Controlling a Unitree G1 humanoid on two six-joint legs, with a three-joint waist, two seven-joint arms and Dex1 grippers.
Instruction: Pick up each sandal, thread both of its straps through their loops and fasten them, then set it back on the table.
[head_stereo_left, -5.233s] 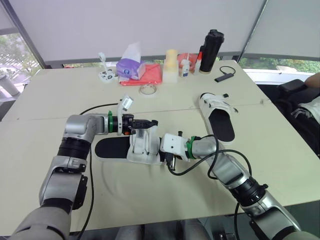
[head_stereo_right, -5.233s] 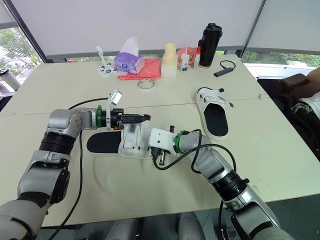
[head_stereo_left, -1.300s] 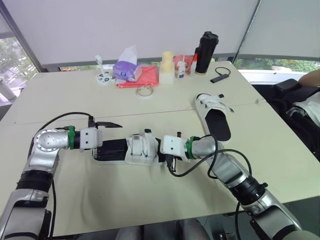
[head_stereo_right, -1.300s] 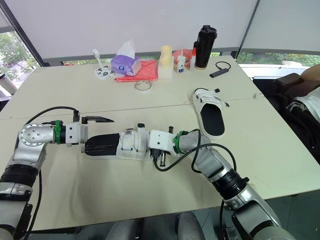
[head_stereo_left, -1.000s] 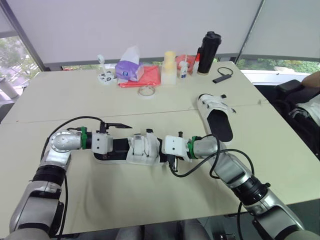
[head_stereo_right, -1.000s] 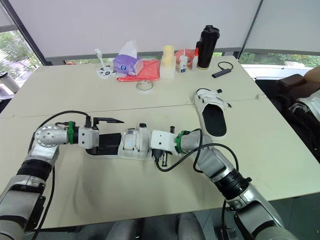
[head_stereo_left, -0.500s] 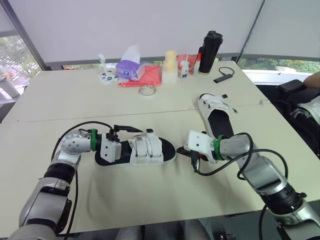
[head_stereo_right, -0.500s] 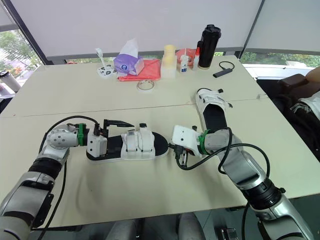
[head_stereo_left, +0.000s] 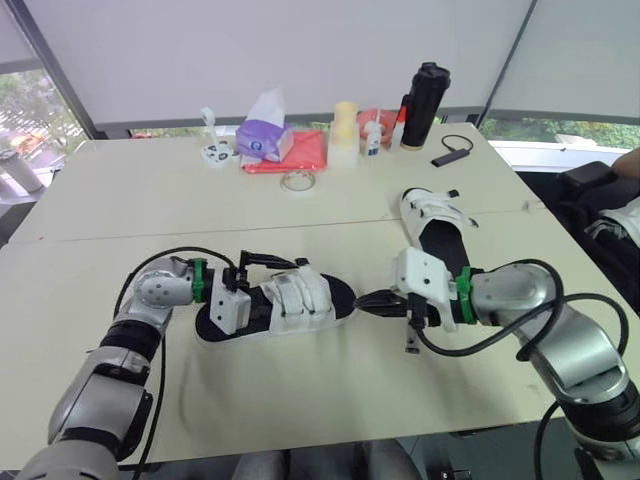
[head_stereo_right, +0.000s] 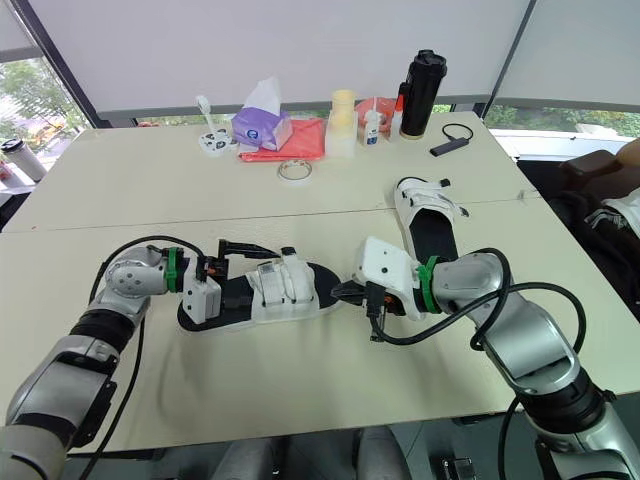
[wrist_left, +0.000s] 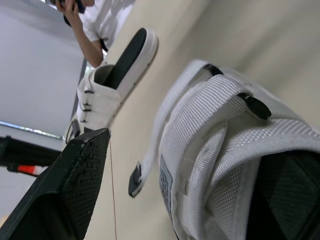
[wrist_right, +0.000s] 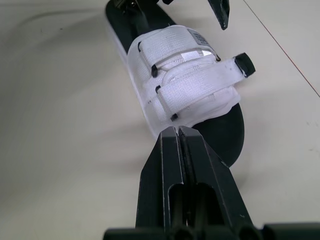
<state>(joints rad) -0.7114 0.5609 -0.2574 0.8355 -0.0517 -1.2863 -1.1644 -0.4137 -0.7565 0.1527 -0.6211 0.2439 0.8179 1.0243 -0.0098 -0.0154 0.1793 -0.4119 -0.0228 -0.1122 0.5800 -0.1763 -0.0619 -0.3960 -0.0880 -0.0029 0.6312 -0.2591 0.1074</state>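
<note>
Grey blinds and window panes back the scene. Beige surface (head_stereo_left: 300, 400) of joined tabletops carries everything.

Near sandal with white webbing straps and black footbed (head_stereo_left: 290, 305): lies flat at the middle of the surface, lengthwise left to right, toe toward the robot's right. Right wrist view: both straps run across the upper and pass through their loops; one black strap tab sticks out past the edge.

Second white-and-black sandal (head_stereo_left: 440, 225): flat on the surface, farther back on the right, well apart from the first, strapped end pointing away.

Left gripper (head_stereo_left: 268, 278): at the heel end of the near sandal, jaws standing wide apart. One black finger (wrist_left: 65, 190) is raised over the far side of the heel; nothing pinched.

Right gripper (wrist_right: 178, 145): fingers pressed flat together, empty, tip just off the near sandal's toe. Contact with the sole: cannot tell.

Along the far edge:
- tall black bottle (head_stereo_left: 423, 92)
- red cloth (head_stereo_left: 300, 155)
- purple tissue pack (head_stereo_left: 265, 140)
- pale yellow cylinder (head_stereo_left: 344, 132)
- clear tape roll (head_stereo_left: 295, 181)
</note>
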